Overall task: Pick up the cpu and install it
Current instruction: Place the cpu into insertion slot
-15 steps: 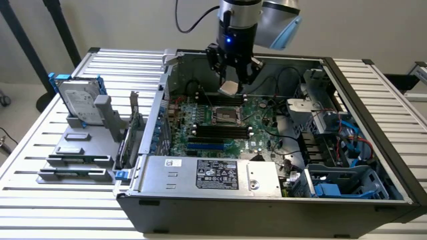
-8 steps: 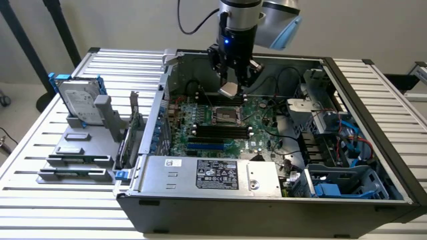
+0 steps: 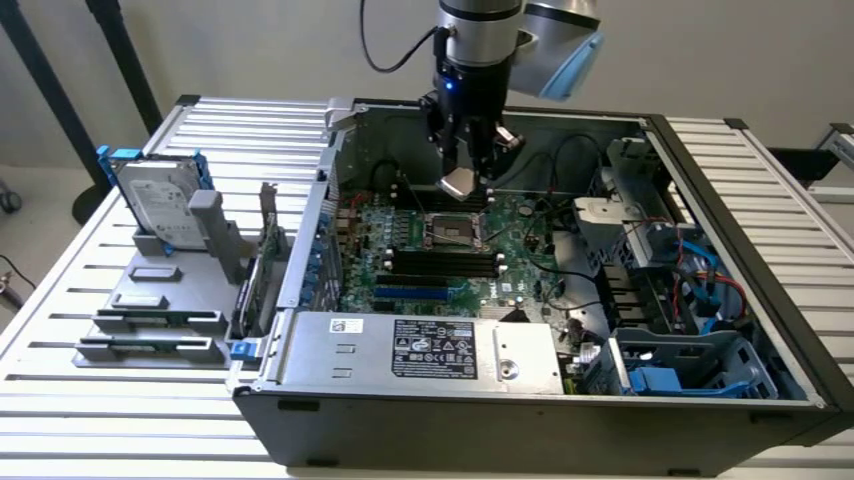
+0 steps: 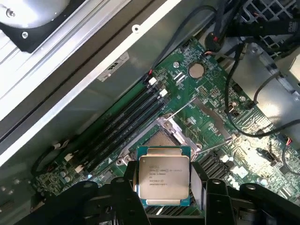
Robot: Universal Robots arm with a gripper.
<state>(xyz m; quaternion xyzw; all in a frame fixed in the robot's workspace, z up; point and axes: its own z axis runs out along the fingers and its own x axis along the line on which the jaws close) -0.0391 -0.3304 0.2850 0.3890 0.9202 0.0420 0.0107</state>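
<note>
**A:** What room is there over the socket (image 3: pixel 454 232)?

**B:** The case (image 3: pixel 747 400) lies open on top, so straight down is free. In that path hangs the gripper (image 3: pixel 463 170), clamped on the cpu (image 4: pixel 164 177).

**A:** And around it? Use the exterior view, with the socket as dial centre.

**B:** At six the memory slots (image 3: pixel 434 262) lie low, and beyond them the power supply (image 3: pixel 427 350) stands taller. At three, black cables (image 3: pixel 567 200) loop over the board, with the drive cage (image 3: pixel 667 250) behind. At nine and twelve the case walls rise close by.

**A:** Anything right at the socket?

**B:** Its metal plate (image 4: pixel 208 115) is swung back just beside the opening.
</note>
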